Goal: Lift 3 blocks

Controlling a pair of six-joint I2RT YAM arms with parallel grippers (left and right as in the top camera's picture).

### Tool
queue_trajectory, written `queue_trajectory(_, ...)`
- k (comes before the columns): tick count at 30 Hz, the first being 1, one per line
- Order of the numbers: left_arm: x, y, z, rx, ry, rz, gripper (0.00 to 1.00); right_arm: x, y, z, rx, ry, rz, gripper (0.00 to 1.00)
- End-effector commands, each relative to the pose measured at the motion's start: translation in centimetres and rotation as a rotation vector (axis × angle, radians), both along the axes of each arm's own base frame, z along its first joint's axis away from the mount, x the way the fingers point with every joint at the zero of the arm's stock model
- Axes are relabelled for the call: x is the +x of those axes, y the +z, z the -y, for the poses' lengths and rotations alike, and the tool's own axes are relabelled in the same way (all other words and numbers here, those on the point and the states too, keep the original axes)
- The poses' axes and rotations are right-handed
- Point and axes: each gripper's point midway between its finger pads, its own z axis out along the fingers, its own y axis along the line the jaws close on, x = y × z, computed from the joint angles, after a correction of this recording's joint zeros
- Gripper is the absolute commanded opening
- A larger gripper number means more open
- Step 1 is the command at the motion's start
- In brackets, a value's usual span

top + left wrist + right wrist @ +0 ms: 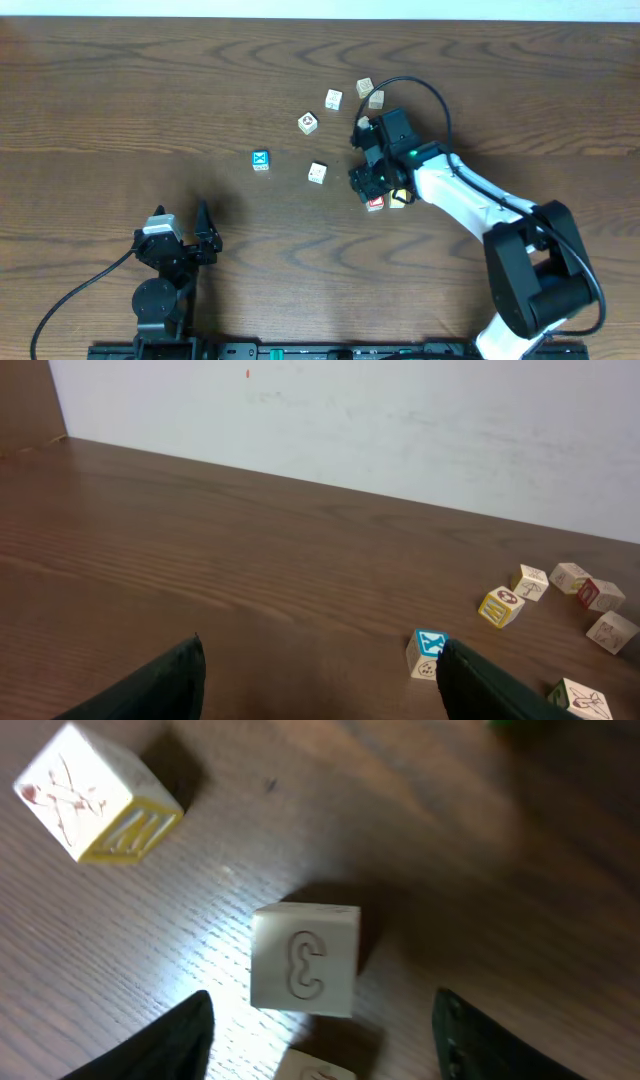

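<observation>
Step in hand, as I judge it: the first grasp. Right jaws stand open over the whitish-cream wooden cube (305, 960), clear of it. The red-topped wooden cube (375, 204) and pale yellow wooden cube (397, 198) lie just nearer on the dark wooden worktop (120, 100). Left jaws are wide at near left. Next move: descend, close squarely, lift.

A cream cube (305, 960) sits between the spread fingers of the right hand (322, 1015). A yellow-sided cube (95, 795) blocks ten o'clock, and bare desk (480, 850) lies free toward two o'clock.
</observation>
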Motion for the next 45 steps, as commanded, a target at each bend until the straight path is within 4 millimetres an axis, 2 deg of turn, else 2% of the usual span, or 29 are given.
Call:
queue_trajectory(1, -0.1, -1.8, -0.1, -0.007, 0.008, -0.059, 0.74, -0.6, -0.2, -1.7, 0.006, 0.074, 0.005, 0.61)
queue_trajectory(8, -0.1, -1.8, -0.1, -0.007, 0.008, -0.059, 0.74, -0.5, 0.0, -2.5, 0.014, 0.090, 0.024, 0.45)
queue_trajectory(15, -0.1, -1.8, -0.1, -0.007, 0.008, -0.059, 0.74, 0.0, -0.1, -1.7, -0.009, -0.002, 0.024, 0.30)
queue_trajectory(22, -0.1, -1.8, -0.1, -0.007, 0.008, -0.059, 0.74, 0.0, -0.1, -1.7, 0.006, -0.073, 0.006, 0.27)
queue_trajectory(28, -0.1, -1.8, -0.1, -0.007, 0.008, -0.059, 0.75, -0.4, -0.2, -1.8, 0.000, -0.065, -0.003, 0.24)
queue_trajectory(40, -0.1, -1.8, -0.1, -0.007, 0.008, -0.059, 0.74, -3.3, -0.8, -3.5, -0.035, -0.008, -0.058, 0.24)
queue_trajectory(45, -0.1, -1.8, -0.1, -0.007, 0.008, -0.059, 0.74, -4.1, -1.2, -2.5, -0.080, -0.091, -0.099, 0.20)
